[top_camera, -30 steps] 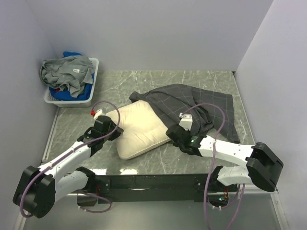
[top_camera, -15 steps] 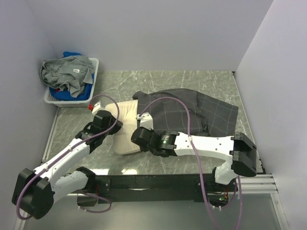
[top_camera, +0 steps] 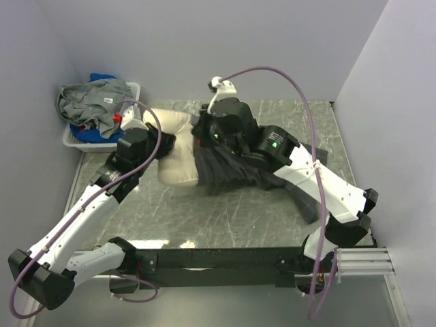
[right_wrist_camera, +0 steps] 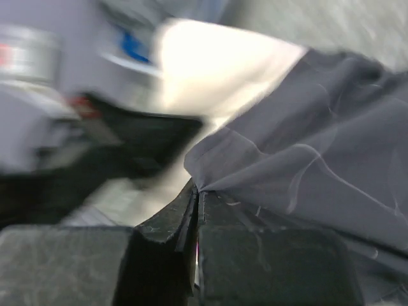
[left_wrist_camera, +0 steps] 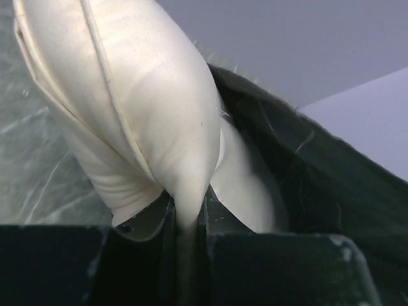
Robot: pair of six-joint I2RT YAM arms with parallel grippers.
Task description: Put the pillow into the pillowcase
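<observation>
Pillow (top_camera: pixel 172 155): cream, soft and creased, with a piped seam along its edge; it is at the far left of the marble table (top_camera: pixel 238 218), near the laundry basket (top_camera: pixel 102 139), with its right end inside the pillowcase mouth.
Pillowcase (top_camera: pixel 231 172): dark charcoal with a thin pale grid, bunched in folds to the right of the pillow.
Left gripper (left_wrist_camera: pixel 188 220): pinching a fold of the pillow.
Right gripper (right_wrist_camera: pixel 196 201): clamped on the pillowcase hem.

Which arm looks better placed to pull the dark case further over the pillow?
The right arm. The right gripper is shut on the pillowcase edge beside the pillow, so it can probably drag the cloth along. The left gripper only pinches the pillow, anchoring it.
</observation>
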